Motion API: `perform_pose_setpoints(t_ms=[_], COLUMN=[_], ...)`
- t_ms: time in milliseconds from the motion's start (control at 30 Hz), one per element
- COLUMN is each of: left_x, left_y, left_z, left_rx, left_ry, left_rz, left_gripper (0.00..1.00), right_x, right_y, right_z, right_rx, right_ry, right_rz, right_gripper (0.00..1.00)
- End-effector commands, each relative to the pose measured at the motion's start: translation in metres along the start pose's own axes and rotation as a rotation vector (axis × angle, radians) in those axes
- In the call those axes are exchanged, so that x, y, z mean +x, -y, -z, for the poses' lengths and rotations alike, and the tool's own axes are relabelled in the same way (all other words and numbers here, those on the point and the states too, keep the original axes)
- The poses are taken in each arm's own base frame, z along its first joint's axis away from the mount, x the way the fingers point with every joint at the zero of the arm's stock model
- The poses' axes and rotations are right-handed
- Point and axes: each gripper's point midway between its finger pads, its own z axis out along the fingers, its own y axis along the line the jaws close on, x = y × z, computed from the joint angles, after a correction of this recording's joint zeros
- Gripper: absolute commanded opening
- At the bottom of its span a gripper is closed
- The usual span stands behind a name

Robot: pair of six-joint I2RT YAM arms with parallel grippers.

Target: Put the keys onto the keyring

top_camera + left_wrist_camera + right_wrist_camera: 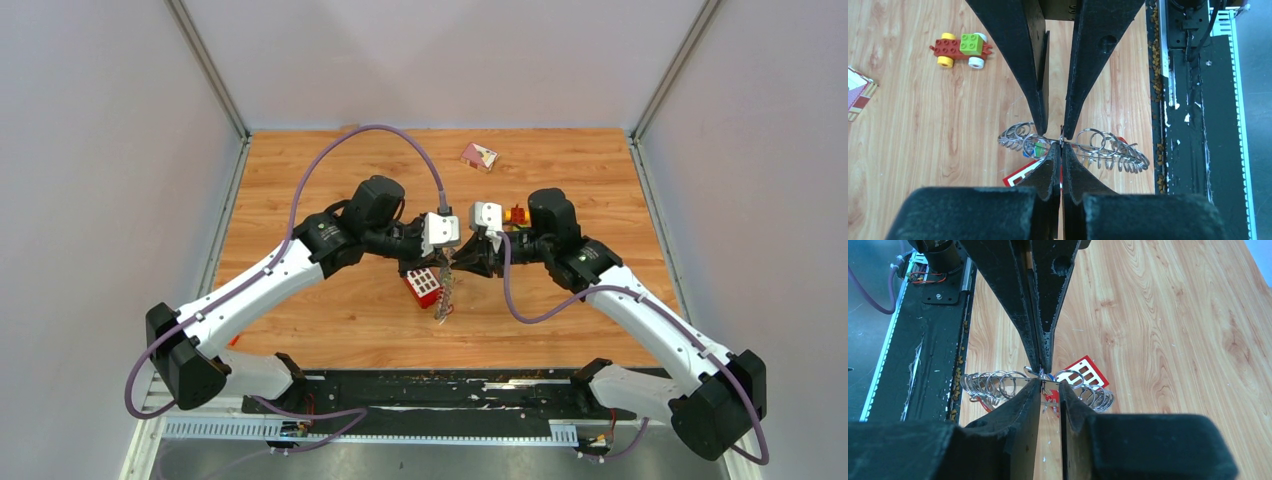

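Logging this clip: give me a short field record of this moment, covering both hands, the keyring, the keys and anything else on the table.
left hand: fingers pressed together on the keyring
right hand: facing the left hand, fingers narrowly apart at the same ring; grip unclear
keyring: between both hands, over the table
keys: green and blue tags show beside the ring; threaded or not, cannot tell
red toy brick: on the table under the ring
toy brick car: on the table, apart from both hands
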Motion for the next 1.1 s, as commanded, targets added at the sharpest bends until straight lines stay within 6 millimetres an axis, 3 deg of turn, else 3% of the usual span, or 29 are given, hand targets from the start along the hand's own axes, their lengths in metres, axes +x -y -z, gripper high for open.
perform_pose_setpoints(t_ms=[0,233,333,500,633,1067], left_x=[-0.026,-0.024,-0.025,-0.030,-0.032,-0.020], left_y=[0.002,0.002,0.002,-0.006,-0.007,-0.002], left_z=[0.009,0.007,0.007,0.021,0.033,0.016], left_rx=[-0.005,-0.005,-0.002,0.005,0.026,0.090], left_ry=[0.092,0.093,0.101,0.177,0.258,0.331], left_rz=[-0.036,-0.035,-0.052,-0.034,-0.067,-0.152], left_gripper=[0.00,0.00,0.01,0.24,0.35,0.43], right_x=[-0.010,-0.015,-0.019,-0.031,-0.043,-0.056], right_y=[0.005,0.005,0.007,0.009,0.009,0.000], right_z=[-0.001,0.000,0.001,0.006,0.009,0.015], right_rx=[0.007,0.009,0.025,0.024,0.005,-0.027], right_ry=[0.034,0.046,0.054,0.080,0.111,0.168], right_rz=[0.025,0.025,0.035,0.052,0.061,0.085], right_gripper=[0.19,0.00,0.00,0.00,0.00,0.00])
